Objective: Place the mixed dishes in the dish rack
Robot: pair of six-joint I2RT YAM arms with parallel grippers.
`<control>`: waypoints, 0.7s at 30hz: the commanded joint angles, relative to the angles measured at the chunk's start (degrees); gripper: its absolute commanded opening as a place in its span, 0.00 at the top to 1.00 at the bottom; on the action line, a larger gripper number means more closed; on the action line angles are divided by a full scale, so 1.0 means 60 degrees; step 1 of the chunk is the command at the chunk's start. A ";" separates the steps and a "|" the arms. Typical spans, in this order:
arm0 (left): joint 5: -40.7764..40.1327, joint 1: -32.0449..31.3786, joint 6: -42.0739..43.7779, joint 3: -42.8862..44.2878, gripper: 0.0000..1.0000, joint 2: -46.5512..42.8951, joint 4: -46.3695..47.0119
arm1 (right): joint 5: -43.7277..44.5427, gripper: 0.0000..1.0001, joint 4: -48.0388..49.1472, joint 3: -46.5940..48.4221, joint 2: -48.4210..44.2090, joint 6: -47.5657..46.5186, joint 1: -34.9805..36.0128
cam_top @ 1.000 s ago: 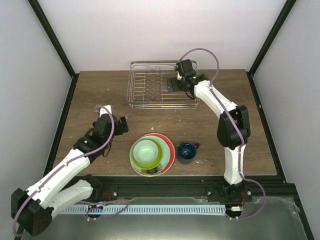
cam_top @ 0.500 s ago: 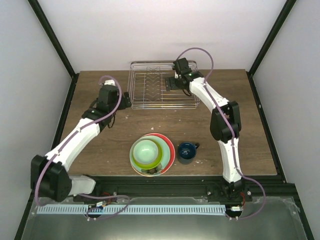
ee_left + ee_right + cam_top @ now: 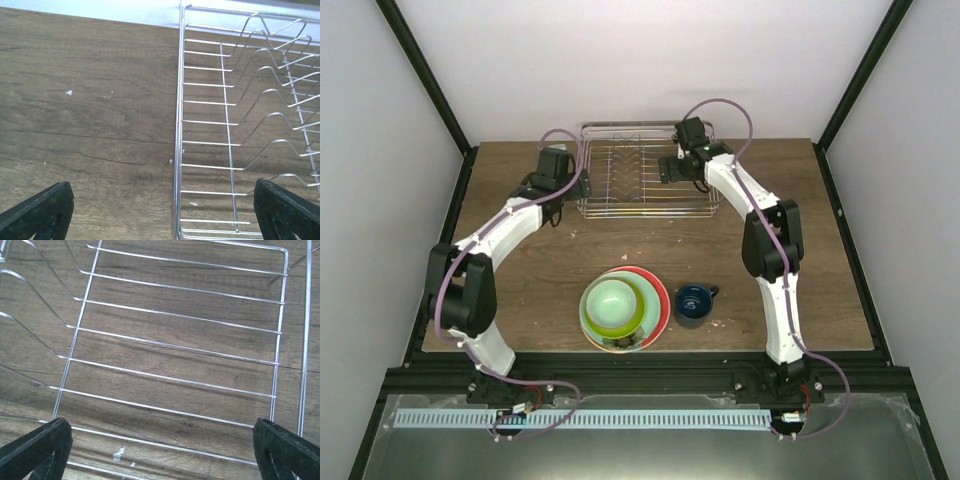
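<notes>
Your left gripper now sits at the left end of the rectangular silver wire dish rack, its black fingers spread wide and holding nothing. In its wrist view the rack's left wall runs up between the two fingertips, so the jaws appear to straddle that rim from above. A second ago this arm was off to the left of the stacked dishes, so you have swung it over to the rack. Your right gripper has barely shifted. It hangs over the right end of the rack, jaws just as wide and just as empty, with the wire floor and the brown wooden table showing between its fingertips.

No dish is in the rack yet. The pale mint-green bowl sits on the lime-green plate, which lies on a pale mint-green plate on top of the red plate, at the near middle of the table and well apart from the rack. The small dark-blue mug stands just beside the stack on its right. You will not pick out a peach-tan plate from above; it may lie hidden under the others.

With one arm at each end of the rack and neither near a dish, you look set to grip or shift the rack first. Loading has yet to begin.
</notes>
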 commanded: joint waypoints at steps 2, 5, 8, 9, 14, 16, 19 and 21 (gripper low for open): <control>0.0253 0.0052 0.0100 0.0318 0.00 0.0531 0.0311 | -0.0029 0.00 -0.0022 0.0216 0.0213 -0.0252 -0.0063; 0.0496 0.0053 0.0110 0.0401 0.00 0.0796 0.0414 | -0.0024 0.00 0.0070 0.0032 0.0210 -0.0280 -0.0081; 0.0659 0.0052 0.0119 0.0528 0.00 0.1092 0.0410 | -0.0023 0.00 0.0123 -0.0124 0.0210 -0.0290 -0.0079; 0.0659 0.0052 0.0099 0.0552 0.00 0.1184 0.0409 | -0.0036 0.00 0.0130 -0.0168 0.0212 -0.0297 -0.0092; 0.0604 0.0053 -0.0009 0.0476 0.00 0.1487 0.0280 | -0.0053 0.00 0.0109 -0.0452 0.0232 -0.0348 -0.0084; 0.0542 0.0049 -0.0018 0.0433 0.00 0.1585 0.0183 | 0.0000 0.00 0.0068 -0.0562 0.0225 -0.0361 -0.0092; 0.0470 0.0052 0.0057 0.0398 0.00 0.1744 0.0016 | 0.0112 0.00 0.0024 -0.0789 0.0158 -0.0338 -0.0105; 0.0426 0.0053 0.0074 0.0318 0.00 0.1792 -0.0036 | 0.0148 0.00 0.0085 -0.0974 0.0058 -0.0320 -0.0122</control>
